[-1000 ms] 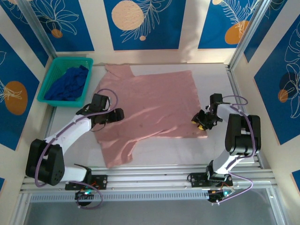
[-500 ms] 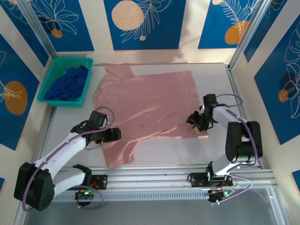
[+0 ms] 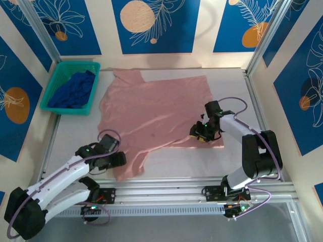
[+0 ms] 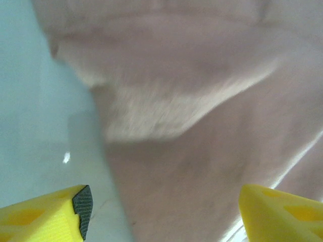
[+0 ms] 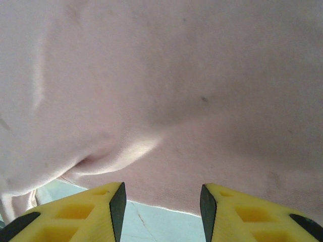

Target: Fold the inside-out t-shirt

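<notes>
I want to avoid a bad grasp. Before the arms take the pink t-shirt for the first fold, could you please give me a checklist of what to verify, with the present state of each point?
1. Left pincer open: ok, its fingers are wide apart with nothing between them.
2. Right pincer open: ok, also empty.
3. Left pincer at the near-left sleeve of the t-shirt: ok.
4. Right pincer over the near-right hem: ok, the table shows just past the hem.
5. T-shirt lying flat: not ok, a raised fold runs across its near part.
6. Pads touching the cloth: cannot tell.
</notes>
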Controlling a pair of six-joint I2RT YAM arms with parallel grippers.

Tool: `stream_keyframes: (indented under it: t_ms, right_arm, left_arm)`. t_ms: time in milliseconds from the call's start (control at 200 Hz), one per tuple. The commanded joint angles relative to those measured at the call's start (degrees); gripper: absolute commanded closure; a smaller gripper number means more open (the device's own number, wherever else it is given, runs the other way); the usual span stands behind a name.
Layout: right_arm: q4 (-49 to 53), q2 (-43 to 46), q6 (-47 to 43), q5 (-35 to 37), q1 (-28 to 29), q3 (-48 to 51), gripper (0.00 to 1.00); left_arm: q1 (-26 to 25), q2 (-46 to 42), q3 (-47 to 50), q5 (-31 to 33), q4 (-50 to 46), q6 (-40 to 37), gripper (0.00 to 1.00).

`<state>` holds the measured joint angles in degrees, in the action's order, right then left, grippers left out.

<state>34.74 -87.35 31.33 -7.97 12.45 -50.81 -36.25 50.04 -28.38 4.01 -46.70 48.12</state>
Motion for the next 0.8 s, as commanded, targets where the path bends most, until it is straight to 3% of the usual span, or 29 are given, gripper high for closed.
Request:
stream_keyframes:
  t_ms: [0,295,540,795]
  right_arm:
    - [1.17,-0.87,-1.48,-1.37,0.81,-3.18,0.54]
    - [1.75,-0.01,-3.20,-0.57,0.74,-2.92,0.54]
    - [1.19,0.06,-3.38,-0.54,0.58,-2.19,0.54]
    - [2.84,1.24,-4.64,1.32,-0.04,-3.14,0.54]
  left_arm:
    - [-4.08,0.54,0.77,1.74,-5.98,7.96,0.27]
    - [-12.27,1.31,1.50,-4.43,-9.48,14.67,0.41]
    - [-12.68,4.42,4.55,-7.87,-2.52,14.44,0.58]
    - [-12.62,4.67,3.03,-3.45,-4.08,12.18,0.82]
